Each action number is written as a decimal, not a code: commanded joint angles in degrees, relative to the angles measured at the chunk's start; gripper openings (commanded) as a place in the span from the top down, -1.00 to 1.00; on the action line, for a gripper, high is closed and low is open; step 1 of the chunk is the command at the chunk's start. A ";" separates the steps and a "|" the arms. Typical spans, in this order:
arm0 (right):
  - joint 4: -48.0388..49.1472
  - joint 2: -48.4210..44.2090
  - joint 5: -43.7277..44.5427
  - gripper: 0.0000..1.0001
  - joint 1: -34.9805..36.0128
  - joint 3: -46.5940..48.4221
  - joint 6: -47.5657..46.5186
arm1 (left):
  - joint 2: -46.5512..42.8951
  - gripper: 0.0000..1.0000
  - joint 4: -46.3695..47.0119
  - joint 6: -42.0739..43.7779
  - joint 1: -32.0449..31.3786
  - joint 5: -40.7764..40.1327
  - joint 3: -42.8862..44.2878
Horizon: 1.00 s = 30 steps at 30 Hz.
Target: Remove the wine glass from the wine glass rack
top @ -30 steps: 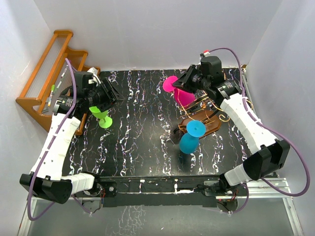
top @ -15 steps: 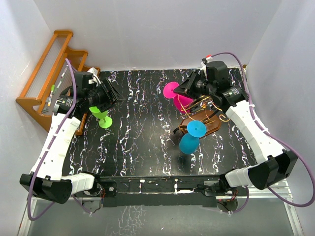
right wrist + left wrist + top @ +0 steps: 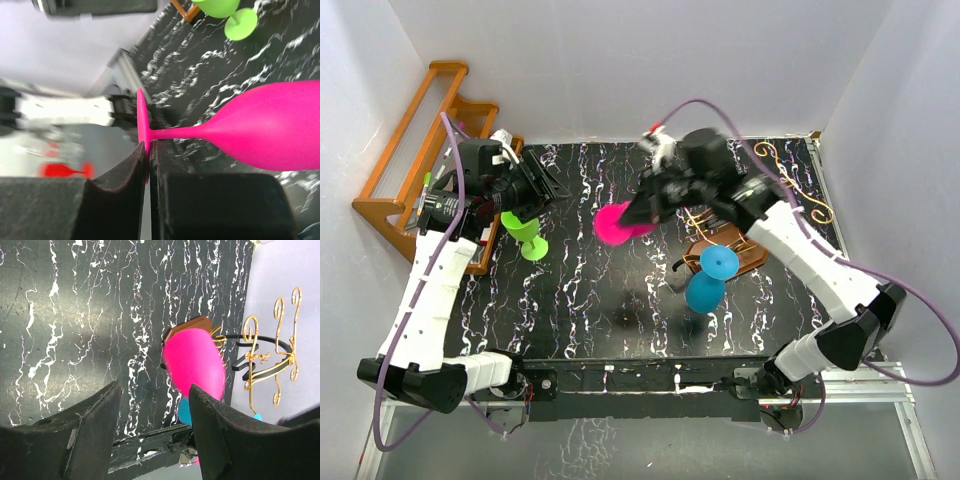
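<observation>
The wine glass rack (image 3: 738,252) has gold wire scrolls on a dark brown base and stands at the right of the table. It also shows in the left wrist view (image 3: 271,360). My right gripper (image 3: 655,200) is shut on the foot (image 3: 142,125) of a pink wine glass (image 3: 616,223). It holds the glass tilted on its side above the table's middle, left of the rack and apart from it. The pink bowl (image 3: 272,130) points away from the fingers. My left gripper (image 3: 546,186) is open and empty at the far left, and the pink glass (image 3: 193,365) lies in its view.
A blue wine glass (image 3: 706,283) is at the rack's near side. A green wine glass (image 3: 526,236) stands under my left gripper. An orange-brown stepped shelf (image 3: 420,150) stands at the far left. White walls close in the table.
My right arm has swung left and carried the pink glass away from the rack to above the table's middle. The left arm has barely moved.
</observation>
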 commanded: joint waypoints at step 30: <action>55.48 -12.35 72.46 0.84 51.28 -56.95 -110.30 | 6.49 -0.12 -22.70 9.37 -0.09 16.43 7.26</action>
